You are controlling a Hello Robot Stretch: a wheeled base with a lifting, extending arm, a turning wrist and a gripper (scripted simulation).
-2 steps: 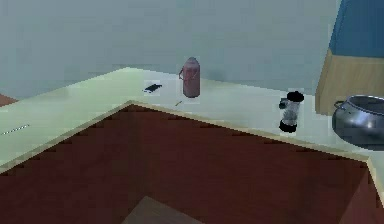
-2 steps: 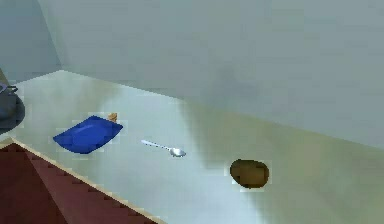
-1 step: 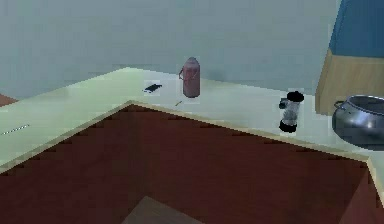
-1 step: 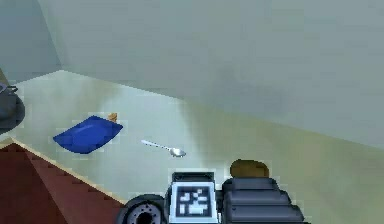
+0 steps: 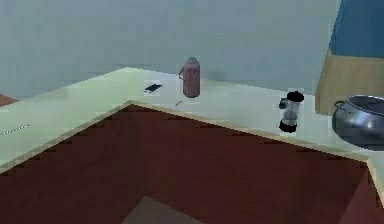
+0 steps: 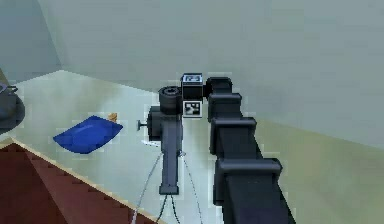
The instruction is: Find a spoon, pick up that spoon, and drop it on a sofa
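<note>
Whether the jaws hold anything I cannot tell, so line them along the spoon's handle and lower the arm [image 6: 245, 165] slowly toward the tabletop [image 6: 50, 105].

Soft, even light brightens the counter [image 5: 60, 110], casting faint shadows.

On the pale L-shaped bench [image 5: 90, 100], a small dark flat slab [image 5: 152, 87] lies just left of a reddish upright flask [image 5: 190, 77]. Farther right stands a black-and-white jar [image 5: 290, 112], then a grey metal pot [image 5: 362, 120]. In the arm side view, a blue flat sheet [image 6: 88, 133] lies on the bench, left of the gripper [image 6: 165, 185].
</note>
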